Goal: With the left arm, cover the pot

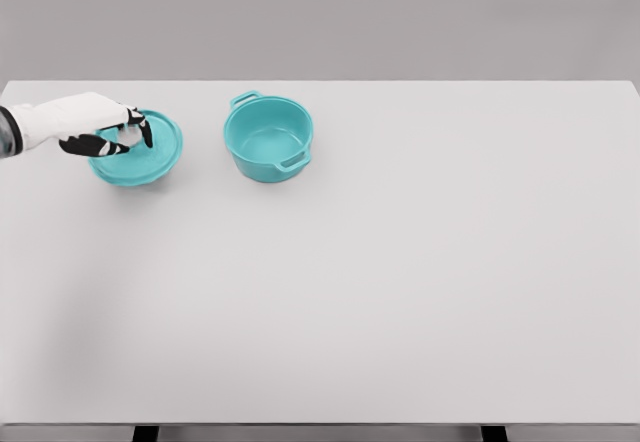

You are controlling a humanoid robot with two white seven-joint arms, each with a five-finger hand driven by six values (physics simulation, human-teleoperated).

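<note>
— Over at the far left of the tabletop point(400, 292), what have you got under you?

— My left hand point(105, 132) comes in from the left edge and sits on top of the teal lid point(140, 162). My fingers point(146, 133) are curled down around the small pale knob point(128, 137) at the lid's middle; thumb on the near side, the others on the far side. I read that as a grasp on the knob, though the knob is mostly hidden by my own hand.

— Is the lid flat?

— It looks to lie on the tabletop, its near rim showing as a clean arc below my hand. I can't tell whether it has any tilt.

— And the pot?

— The teal pot point(268, 140) stands upright to the right of the lid, near it but apart, a strip of bare surface between them. It is open, with one handle at the far left of its rim and another at the near right.

— How close are the edges?

— Both things sit toward the far edge, with some surface behind them. The lid is close to the left edge. The surface to the right of the pot and toward the near edge is wide and bare.

— Your other arm?

— Not visible from the head view.
</note>
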